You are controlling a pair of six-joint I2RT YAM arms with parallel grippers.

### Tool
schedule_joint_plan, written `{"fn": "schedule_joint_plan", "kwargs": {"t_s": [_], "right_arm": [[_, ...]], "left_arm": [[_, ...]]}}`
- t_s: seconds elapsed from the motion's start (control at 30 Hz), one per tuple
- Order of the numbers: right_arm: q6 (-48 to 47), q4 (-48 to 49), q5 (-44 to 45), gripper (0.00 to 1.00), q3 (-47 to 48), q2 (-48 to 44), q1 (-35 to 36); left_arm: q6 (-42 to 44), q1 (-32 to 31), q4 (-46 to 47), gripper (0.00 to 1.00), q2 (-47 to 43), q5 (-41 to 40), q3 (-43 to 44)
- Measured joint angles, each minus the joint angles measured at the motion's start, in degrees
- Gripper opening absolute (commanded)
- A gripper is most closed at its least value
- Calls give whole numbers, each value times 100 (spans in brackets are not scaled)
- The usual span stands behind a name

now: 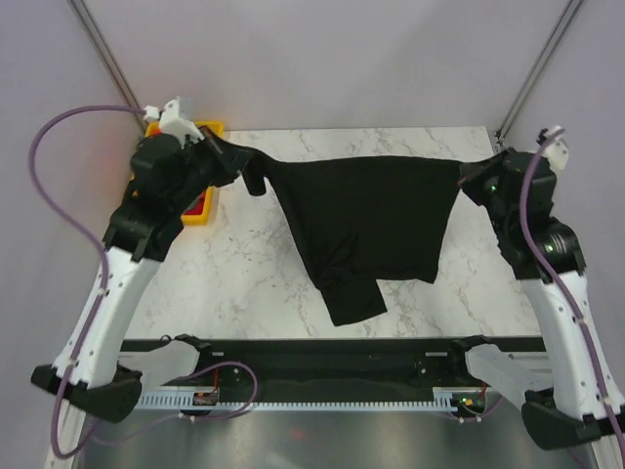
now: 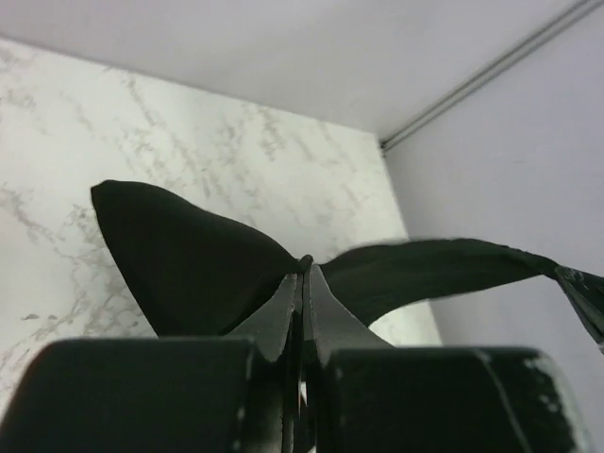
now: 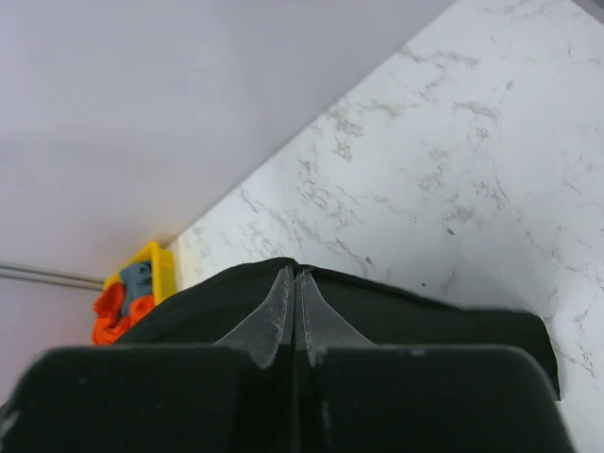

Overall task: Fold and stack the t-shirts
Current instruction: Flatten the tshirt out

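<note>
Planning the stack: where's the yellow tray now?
Top view: the yellow tray sits at the table's far-left corner, partly behind the left arm, left of the black t-shirt.

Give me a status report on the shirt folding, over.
Left gripper shut on black t-shirt, right gripper shut on it too. Shirt stretched between them over the table. Yellow tray at far left corner, not in the way.

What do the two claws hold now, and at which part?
Both hold the black t-shirt: left claw and right claw pinch opposite ends of its stretched edge.

T-shirt (image 1: 371, 220) over table (image 1: 244, 278); tray (image 1: 203, 211) far left
</note>
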Motion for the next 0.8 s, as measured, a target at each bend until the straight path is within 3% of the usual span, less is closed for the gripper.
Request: {"fn": "schedule_joint_plan", "kwargs": {"t_s": [0.27,0.4,0.6,0.8], "right_arm": [[219,-966,-74,0,404,-2131,0],[422,-1189,-225,0,697,-2627,0],[271,-1001,-188,0,643,-2031,0],[-391,48,160,0,511,-66,-2]], "left_arm": [[-483,-13,-369,2,-2212,1027,-317],[-726,-15,-442,2,-2669,1432,-297],[-734,-17,-577,2,-2142,1596,-162],[-236,74,-721,2,-125,584,531]]}}
